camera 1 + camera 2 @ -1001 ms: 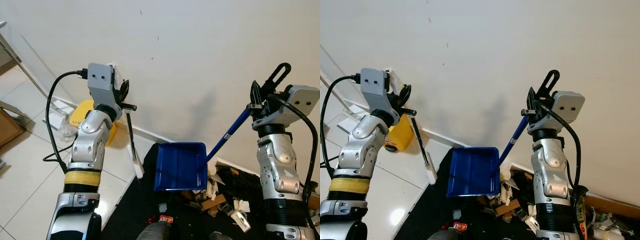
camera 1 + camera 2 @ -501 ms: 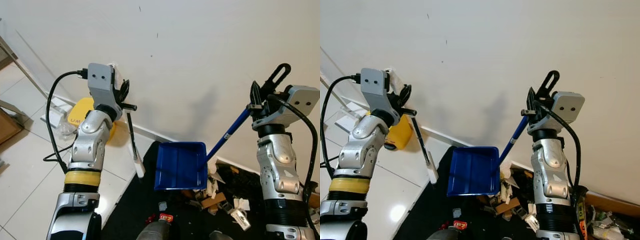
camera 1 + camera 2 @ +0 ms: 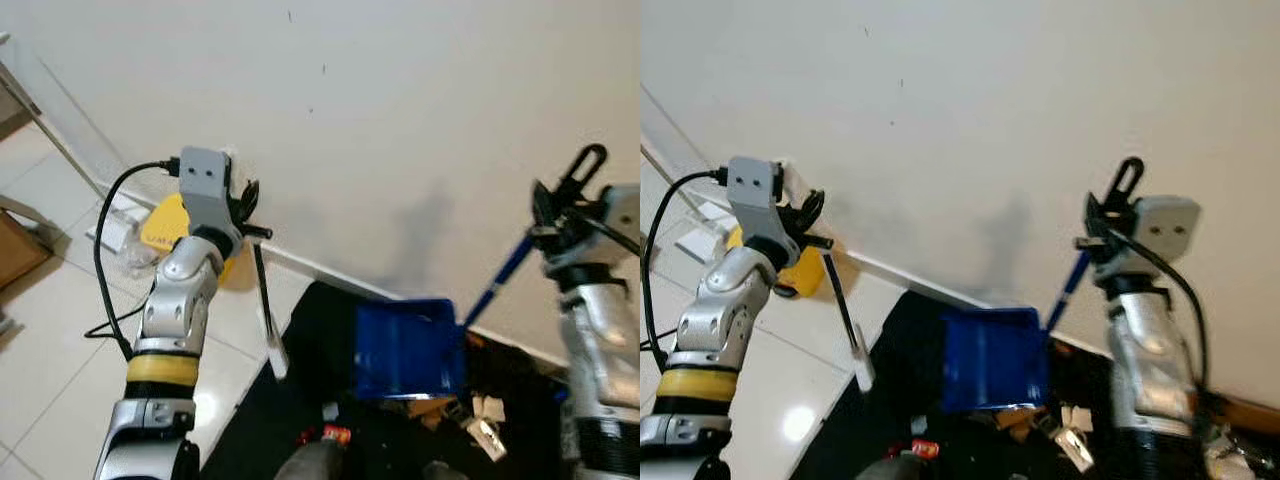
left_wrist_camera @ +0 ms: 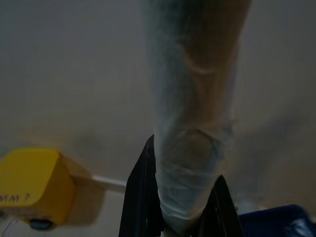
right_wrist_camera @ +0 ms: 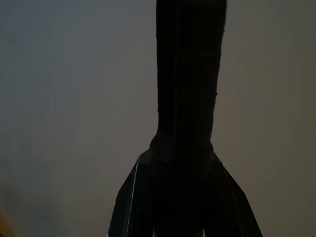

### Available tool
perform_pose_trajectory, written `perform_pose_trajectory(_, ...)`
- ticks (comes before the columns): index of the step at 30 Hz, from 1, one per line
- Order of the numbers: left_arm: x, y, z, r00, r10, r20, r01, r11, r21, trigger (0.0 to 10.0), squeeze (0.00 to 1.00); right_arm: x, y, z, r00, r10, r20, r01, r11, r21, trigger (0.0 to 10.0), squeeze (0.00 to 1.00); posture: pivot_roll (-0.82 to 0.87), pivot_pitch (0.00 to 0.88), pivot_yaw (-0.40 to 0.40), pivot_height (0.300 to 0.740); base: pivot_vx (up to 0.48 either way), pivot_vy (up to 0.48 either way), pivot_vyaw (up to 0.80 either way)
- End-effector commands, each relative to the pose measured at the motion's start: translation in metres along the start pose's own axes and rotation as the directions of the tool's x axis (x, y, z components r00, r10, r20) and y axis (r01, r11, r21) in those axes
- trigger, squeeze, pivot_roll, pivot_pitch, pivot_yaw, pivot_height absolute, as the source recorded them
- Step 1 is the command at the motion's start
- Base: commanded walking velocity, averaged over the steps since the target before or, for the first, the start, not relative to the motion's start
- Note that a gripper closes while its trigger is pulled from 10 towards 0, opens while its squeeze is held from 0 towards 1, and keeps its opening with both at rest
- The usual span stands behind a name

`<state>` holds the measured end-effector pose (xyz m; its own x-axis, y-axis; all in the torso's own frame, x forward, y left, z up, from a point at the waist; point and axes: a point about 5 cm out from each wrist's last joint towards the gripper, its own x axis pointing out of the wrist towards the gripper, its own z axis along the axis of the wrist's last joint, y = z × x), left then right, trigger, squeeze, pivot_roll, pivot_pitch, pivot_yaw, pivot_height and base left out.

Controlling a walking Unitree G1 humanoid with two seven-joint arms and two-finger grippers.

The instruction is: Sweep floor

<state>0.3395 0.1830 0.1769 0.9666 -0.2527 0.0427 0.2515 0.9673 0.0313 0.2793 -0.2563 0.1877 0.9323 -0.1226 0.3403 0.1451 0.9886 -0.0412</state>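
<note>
Jaws of the left gripper [image 3: 248,200] clench a broom [image 3: 266,300] hanging below; right gripper [image 3: 560,205] jaws clench the blue dustpan [image 3: 408,350] handle.

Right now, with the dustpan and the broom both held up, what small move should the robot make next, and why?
Probably lower the blue dustpan to the dark floor beside the litter. The right gripper holds it by its long blue handle, seemingly off the floor, while scraps lie just beyond its edge. The left gripper holds the broom upright near the wall.
</note>
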Motion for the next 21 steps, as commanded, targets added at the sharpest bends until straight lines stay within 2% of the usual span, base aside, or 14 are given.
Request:
perform_pose_trajectory(1, -0.003, 0.003, 0.0, 1.0, -0.008, -0.014, 0.009, 0.999, 0.043, 10.0, 0.0, -0.003, -0.011, 0.012, 0.998, -0.05, 0.044, 0.047, 0.997, 0.054, 10.0, 0.0, 0.07, 0.16, 0.134, 0.74, 0.0, 0.0, 0.0)
perform_pose_trajectory(2, -0.003, 0.003, 0.0, 1.0, -0.008, -0.014, 0.009, 0.999, 0.043, 10.0, 0.0, -0.003, -0.011, 0.012, 0.998, -0.05, 0.044, 0.047, 0.997, 0.054, 10.0, 0.0, 0.07, 0.16, 0.134, 0.74, 0.0, 0.0, 0.0)
perform_pose_trajectory(4, -0.002, 0.0, -0.002, 0.999, -0.027, -0.027, 0.028, 0.999, 0.036, 10.0, 0.0, -0.009, -0.032, 0.015, 0.987, -0.153, 0.051, 0.147, 0.983, 0.115, 10.0, 0.0, 0.06, 0.166, 0.147, 0.74, 0.0, 0.0, 0.0)
perform_pose_trajectory(5, -0.002, 0.0, -0.002, 0.999, -0.027, -0.027, 0.028, 0.999, 0.036, 10.0, 0.0, -0.009, -0.032, 0.015, 0.987, -0.153, 0.051, 0.147, 0.983, 0.115, 10.0, 0.0, 0.06, 0.166, 0.147, 0.74, 0.0, 0.0, 0.0)
perform_pose_trajectory(6, -0.001, -0.002, -0.001, 0.999, -0.037, -0.03, 0.038, 0.999, 0.032, 10.0, 0.0, -0.011, -0.042, 0.017, 0.974, -0.216, 0.062, 0.203, 0.965, 0.165, 10.0, 0.0, 0.06, 0.167, 0.152, 0.74, 0.0, 0.0, 0.0)
perform_pose_trajectory(7, -0.001, -0.002, -0.001, 0.999, -0.037, -0.03, 0.038, 0.999, 0.032, 10.0, 0.0, -0.011, -0.042, 0.017, 0.974, -0.216, 0.062, 0.203, 0.965, 0.165, 10.0, 0.0, 0.06, 0.167, 0.152, 0.74, 0.0, 0.0, 0.0)
perform_pose_trajectory(8, 0.003, -0.006, 0.0, 0.998, -0.059, -0.03, 0.061, 0.997, 0.041, 10.0, 0.0, -0.01, -0.046, 0.019, 0.964, -0.254, 0.08, 0.231, 0.947, 0.224, 10.0, 0.0, 0.06, 0.164, 0.159, 0.74, 0.0, 0.0, 0.0)
perform_pose_trajectory(10, 0.004, -0.007, 0.0, 0.997, -0.065, -0.03, 0.066, 0.997, 0.042, 10.0, 0.0, -0.008, -0.044, 0.02, 0.964, -0.251, 0.083, 0.226, 0.946, 0.234, 10.0, 0.0, 0.06, 0.163, 0.159, 0.74, 0.0, 0.0, 0.0)
perform_pose_trajectory(13, 0.006, -0.008, 0.003, 0.997, -0.068, -0.023, 0.069, 0.996, 0.05, 10.0, 0.0, -0.002, -0.032, 0.019, 0.971, -0.223, 0.081, 0.196, 0.946, 0.259, 10.0, 0.0, 0.07, 0.159, 0.157, 0.74, 0.0, -0.08, 0.0)
perform_pose_trajectory(18, 0.006, -0.005, 0.004, 0.998, -0.064, -0.022, 0.065, 0.997, 0.049, 10.0, 0.0, 0.002, -0.016, 0.017, 0.982, -0.176, 0.067, 0.15, 0.947, 0.283, 10.0, 0.0, 0.08, 0.157, 0.149, 0.74, 0.102, -0.384, 0.0)
perform_pose_trajectory(21, 0.006, -0.005, 0.004, 0.998, -0.062, -0.022, 0.063, 0.997, 0.048, 10.0, 0.0, 0.003, -0.013, 0.017, 0.985, -0.162, 0.064, 0.138, 0.949, 0.285, 10.0, 0.0, 0.08, 0.157, 0.147, 0.74, 0.265, -0.398, 0.0)
